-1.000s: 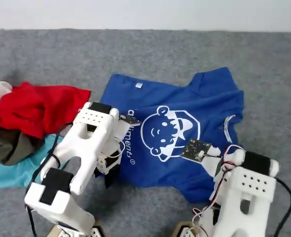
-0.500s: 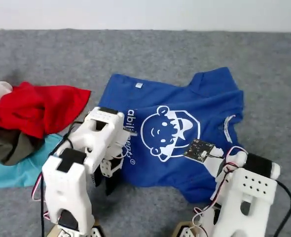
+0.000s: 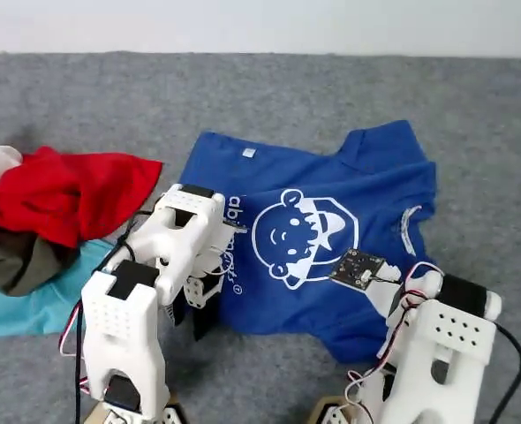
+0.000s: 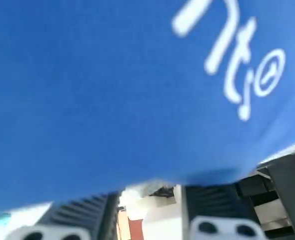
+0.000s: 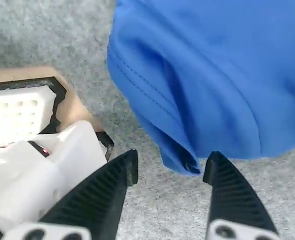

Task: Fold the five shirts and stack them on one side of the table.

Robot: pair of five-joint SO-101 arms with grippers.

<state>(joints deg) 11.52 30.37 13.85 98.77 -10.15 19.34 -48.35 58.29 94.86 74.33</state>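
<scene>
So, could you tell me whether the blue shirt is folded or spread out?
Mostly spread: the blue shirt lies open on the table, print and collar label facing up.

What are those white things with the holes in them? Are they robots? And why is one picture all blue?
Yes, two small robot arms stand side by side at a grey table. One picture comes from a camera up high, looking down. The other two come from little cameras on each arm's wrist. The left arm is bent low over the edge of a blue shirt with a white cartoon face, so its camera sees blue cloth up close. The right arm has its jaws open, holding nothing, with a corner of the shirt's hem seen between them. Beside the blue shirt, a red shirt lies on a heap of other clothes.
</scene>
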